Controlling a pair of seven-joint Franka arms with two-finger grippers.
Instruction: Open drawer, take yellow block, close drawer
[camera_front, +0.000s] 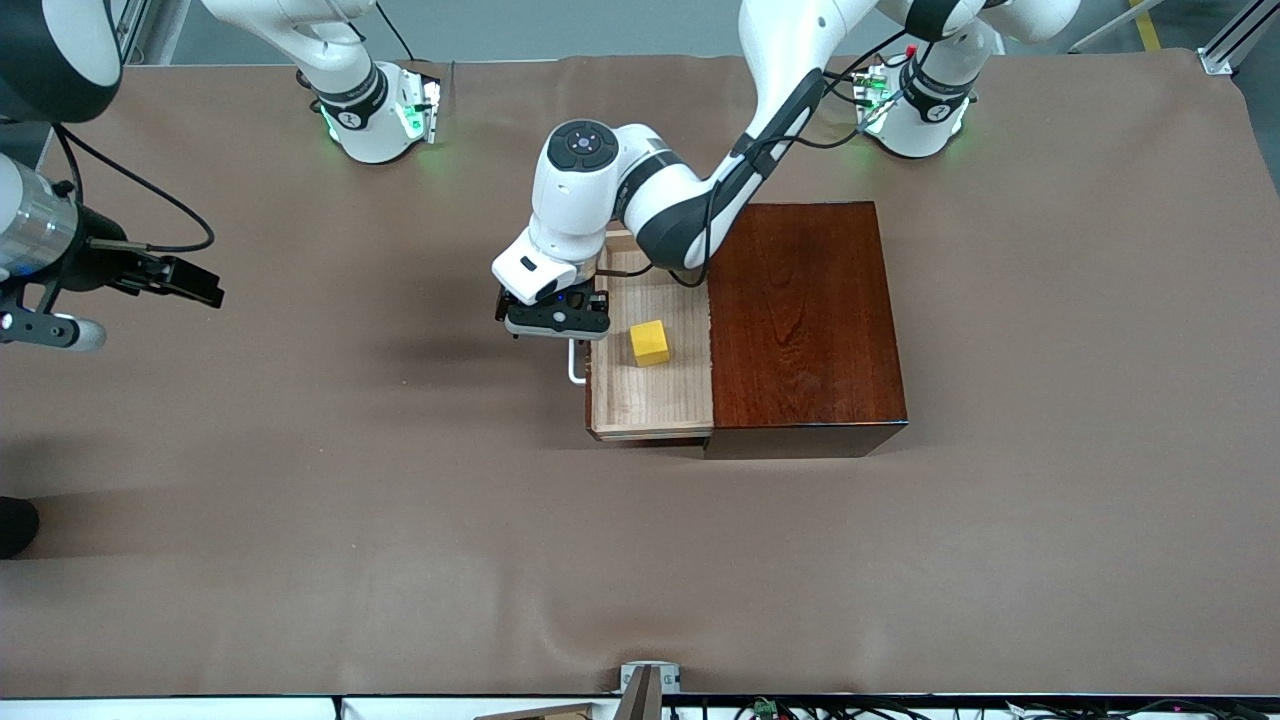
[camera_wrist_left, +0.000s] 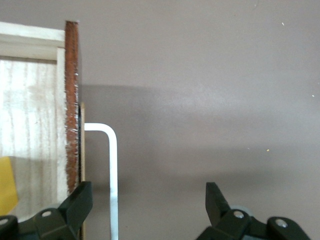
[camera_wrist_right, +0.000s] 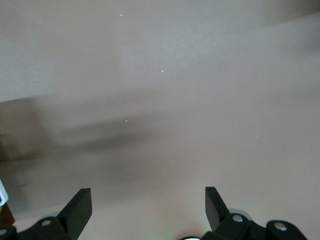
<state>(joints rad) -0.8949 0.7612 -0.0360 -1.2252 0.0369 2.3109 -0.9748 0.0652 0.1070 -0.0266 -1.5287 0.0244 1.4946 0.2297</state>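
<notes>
The drawer (camera_front: 650, 352) is pulled out, with the yellow block (camera_front: 649, 342) inside. The left gripper (camera_front: 556, 318) is spread, released, over its handle (camera_wrist_left: 113, 170). The right gripper (camera_wrist_right: 148, 207) is held released, waiting well apart.

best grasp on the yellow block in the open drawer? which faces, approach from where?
Come straight down from above. The yellow block sits flat on the floor of the drawer, apart from its walls and turned slightly askew, so only a top approach looks free. Close on two opposite side faces, wrist turned to match its skew. The left gripper, open over the white handle, is closest; the right gripper waits open.
</notes>
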